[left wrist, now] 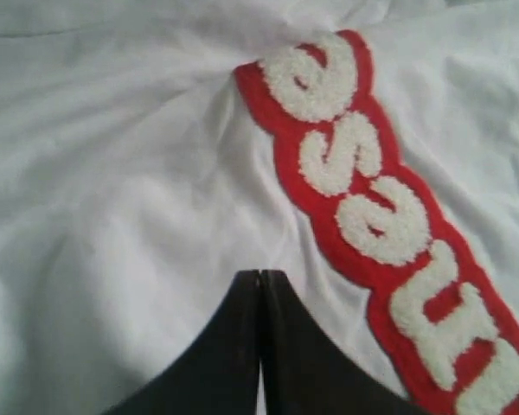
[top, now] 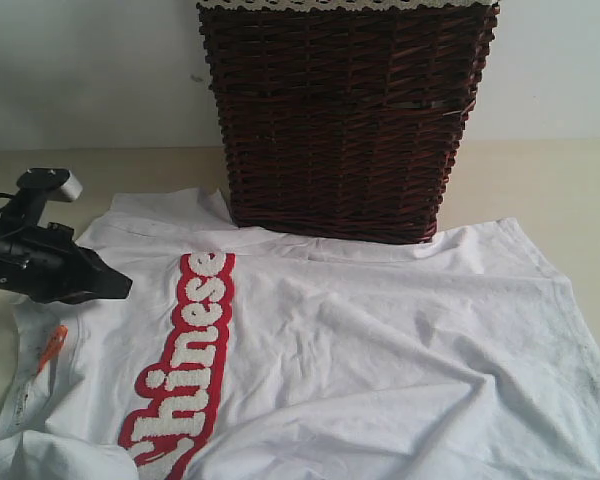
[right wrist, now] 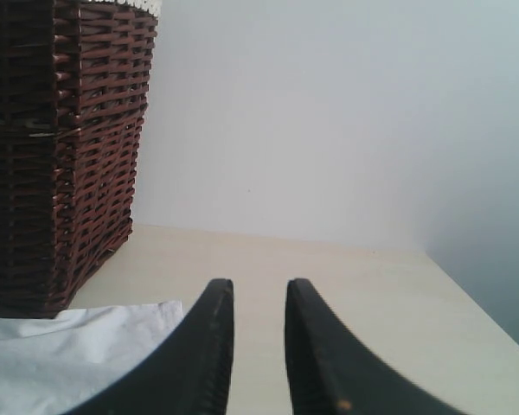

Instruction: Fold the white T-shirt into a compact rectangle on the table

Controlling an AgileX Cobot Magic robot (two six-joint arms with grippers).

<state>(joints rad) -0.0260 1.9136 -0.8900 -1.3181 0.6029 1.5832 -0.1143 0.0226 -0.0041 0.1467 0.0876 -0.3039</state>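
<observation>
Beige tabletop point(top: 540, 180) | white T-shirt point(top: 380, 340) spread out, touching wicker basket point(top: 345, 120) | left fingers point(left wrist: 233, 363) pressed together above it | right fingers point(right wrist: 203, 363) spread, empty.

Plain pale wall point(right wrist: 329, 112) (soft, even light).

T-shirt point(top: 380, 340) lies on desk point(top: 550, 190) before basket point(top: 340, 120), edge against its base; left end effector point(top: 126, 287) over T-shirt, front-left of basket.
</observation>
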